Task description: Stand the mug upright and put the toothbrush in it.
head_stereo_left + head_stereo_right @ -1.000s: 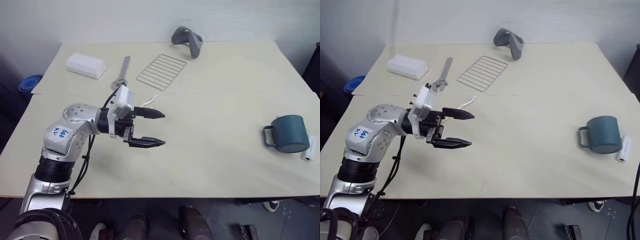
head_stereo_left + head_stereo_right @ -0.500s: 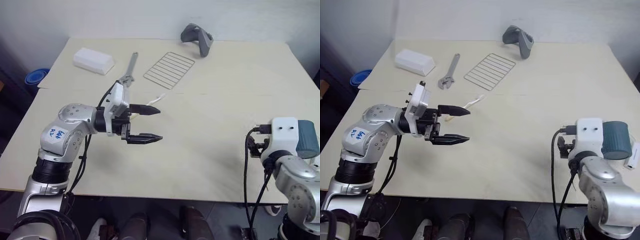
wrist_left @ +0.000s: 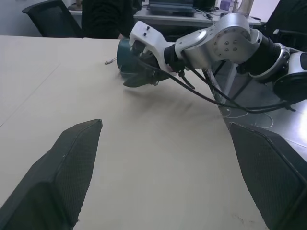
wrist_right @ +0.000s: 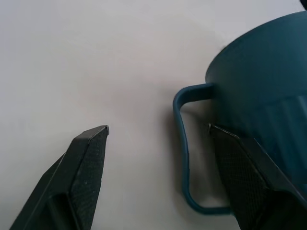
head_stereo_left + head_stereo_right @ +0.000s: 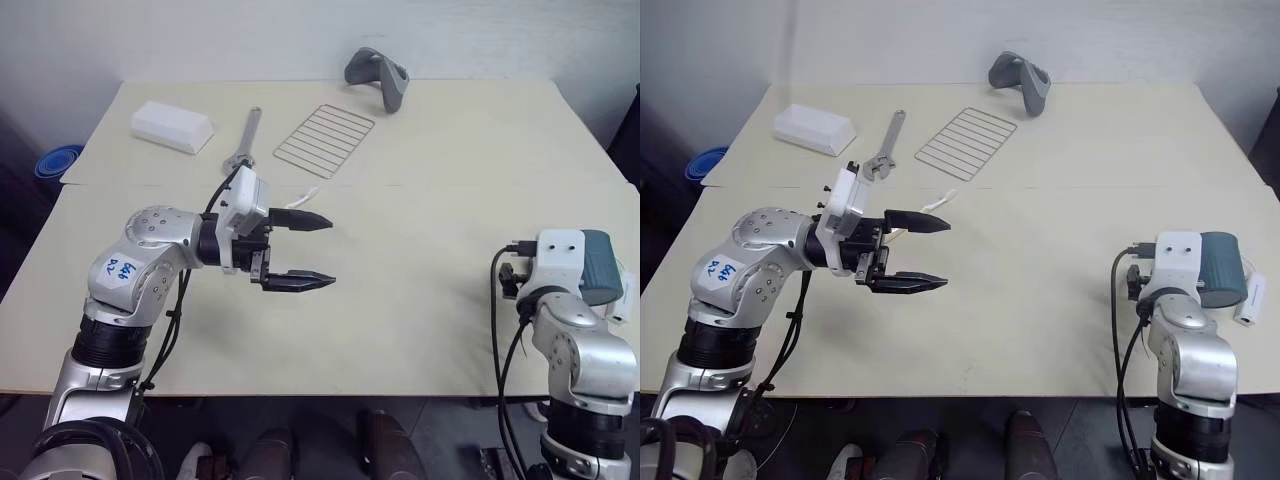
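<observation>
Your right gripper (image 4: 158, 139) is spread around the mug (image 4: 259, 86) handle, holding nothing, so clamp squarely before tipping it up

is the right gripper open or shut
Open: the right gripper has its fingers apart, the mug handle between them.

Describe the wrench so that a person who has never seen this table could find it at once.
Look at the far left part of the cream table. Between the white rectangular block and the wire rack lies the wrench, its handle pointing to the far edge. It is the only slim grey metal tool there; the toothbrush nearby is pale plastic.
</observation>
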